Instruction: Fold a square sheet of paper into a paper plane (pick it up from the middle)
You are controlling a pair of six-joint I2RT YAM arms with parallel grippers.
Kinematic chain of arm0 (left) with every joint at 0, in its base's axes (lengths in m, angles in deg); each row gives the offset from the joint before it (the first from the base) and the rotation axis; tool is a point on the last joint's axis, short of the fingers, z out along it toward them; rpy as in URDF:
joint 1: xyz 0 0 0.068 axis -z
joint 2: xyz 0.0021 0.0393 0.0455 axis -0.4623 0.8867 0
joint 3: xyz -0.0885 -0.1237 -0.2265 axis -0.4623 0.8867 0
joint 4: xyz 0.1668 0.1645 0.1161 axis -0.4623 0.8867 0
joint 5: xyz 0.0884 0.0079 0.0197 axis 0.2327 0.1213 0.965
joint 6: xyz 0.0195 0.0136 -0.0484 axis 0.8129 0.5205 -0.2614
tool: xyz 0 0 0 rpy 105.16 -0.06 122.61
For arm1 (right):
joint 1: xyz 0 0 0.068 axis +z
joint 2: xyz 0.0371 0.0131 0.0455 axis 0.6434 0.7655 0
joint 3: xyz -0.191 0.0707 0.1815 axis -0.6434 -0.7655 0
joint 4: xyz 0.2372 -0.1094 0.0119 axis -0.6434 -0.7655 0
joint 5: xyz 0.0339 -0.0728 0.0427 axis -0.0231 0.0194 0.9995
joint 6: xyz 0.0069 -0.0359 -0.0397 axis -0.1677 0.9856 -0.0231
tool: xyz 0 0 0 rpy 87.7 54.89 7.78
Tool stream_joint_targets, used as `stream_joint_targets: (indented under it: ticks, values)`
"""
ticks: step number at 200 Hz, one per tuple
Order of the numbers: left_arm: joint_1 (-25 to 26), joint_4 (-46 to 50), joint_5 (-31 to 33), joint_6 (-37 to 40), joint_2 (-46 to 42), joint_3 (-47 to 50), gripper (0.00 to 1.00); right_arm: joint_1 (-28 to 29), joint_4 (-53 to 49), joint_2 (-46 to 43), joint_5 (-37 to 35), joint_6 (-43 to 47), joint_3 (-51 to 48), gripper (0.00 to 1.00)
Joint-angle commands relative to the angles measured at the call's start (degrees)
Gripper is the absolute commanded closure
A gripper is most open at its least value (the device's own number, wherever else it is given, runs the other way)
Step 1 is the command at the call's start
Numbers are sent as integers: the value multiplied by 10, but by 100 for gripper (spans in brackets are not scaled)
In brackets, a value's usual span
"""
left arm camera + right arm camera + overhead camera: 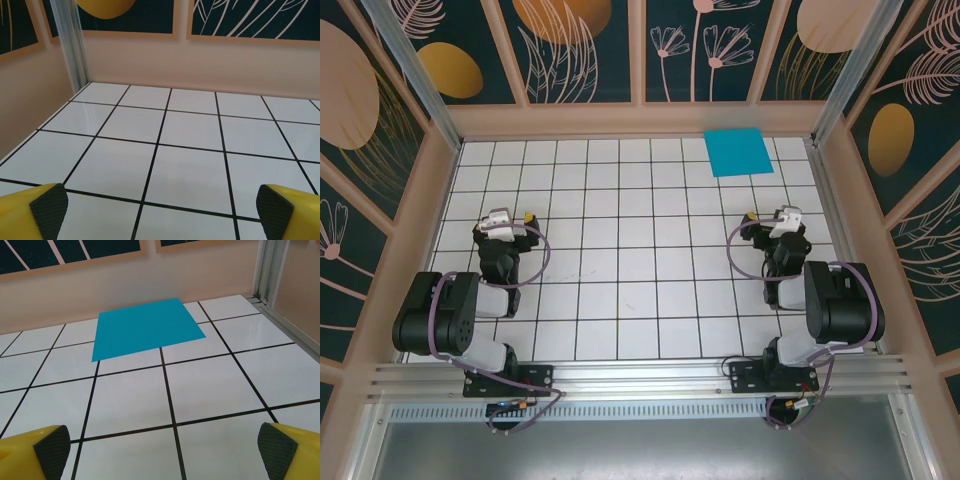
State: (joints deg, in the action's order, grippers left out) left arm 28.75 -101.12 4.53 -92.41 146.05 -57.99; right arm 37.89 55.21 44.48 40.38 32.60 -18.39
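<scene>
Beyond the open right jaws lies the square sheet (146, 330).

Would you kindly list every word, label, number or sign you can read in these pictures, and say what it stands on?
None can be read.
The bright cyan-blue square sheet of paper is plain; the white gridded table bears only black lines; the dark wall panels carry only plant drawings.
</scene>
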Motion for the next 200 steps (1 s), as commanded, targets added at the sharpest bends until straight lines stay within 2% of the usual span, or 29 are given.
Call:
stream_joint_targets:
  ticks: [1,180,200]
  values:
    - [-4,-23,3,-10,3,-4,1,2,30,3,10,6,-4,1]
    - [-3,-27,3,-8,1,-1,2,2,33,2,9,6,-6,1]
    - [-3,5,9,-13,-21,-9,2,8,-29,-38,-7,6,11,1]
